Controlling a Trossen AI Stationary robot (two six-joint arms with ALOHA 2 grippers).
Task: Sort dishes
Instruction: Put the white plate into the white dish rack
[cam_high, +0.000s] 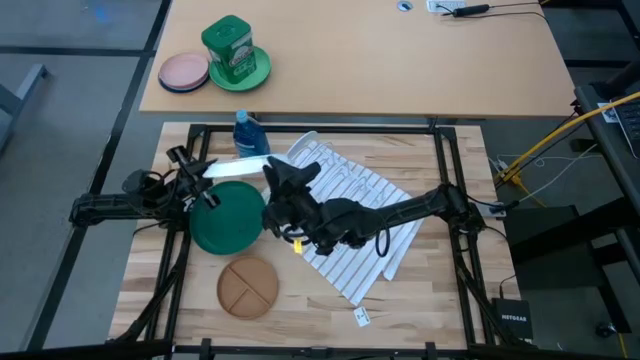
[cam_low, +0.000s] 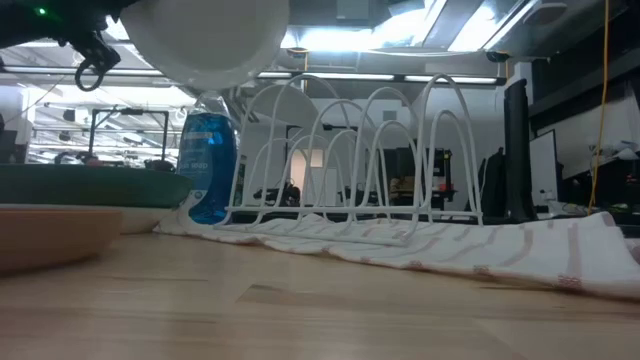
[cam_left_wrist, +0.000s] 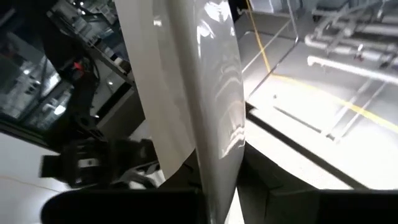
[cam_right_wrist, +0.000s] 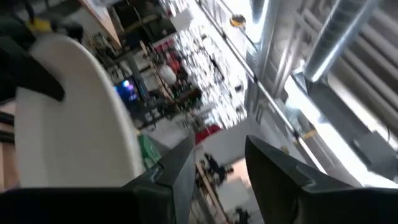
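Note:
My left gripper (cam_high: 203, 178) is shut on a white plate (cam_high: 236, 167), which stands on edge above the dark green plate (cam_high: 228, 218) that lies flat on the table. In the low view this white plate (cam_low: 205, 40) hangs high. My right gripper (cam_right_wrist: 217, 171) is open with nothing between its fingers, just beside the white plate's (cam_right_wrist: 74, 130) free end. The tan divided plate (cam_high: 248, 287) lies flat near the front edge. Another white plate (cam_low: 285, 110) stands in the wire rack (cam_high: 335, 180). My left gripper pinches the white plate's rim (cam_left_wrist: 214, 183) between its two fingers, coming from the table's left side. The plate is lifted clear and stands on edge, reaching away from the fingers toward the rack.
The rack rests on a striped towel (cam_high: 365, 235). A blue bottle (cam_high: 245, 130) stands at the far side by the rack. On the farther table are a small pink plate (cam_high: 183, 72) and a pale green plate with a green canister (cam_high: 232, 48).

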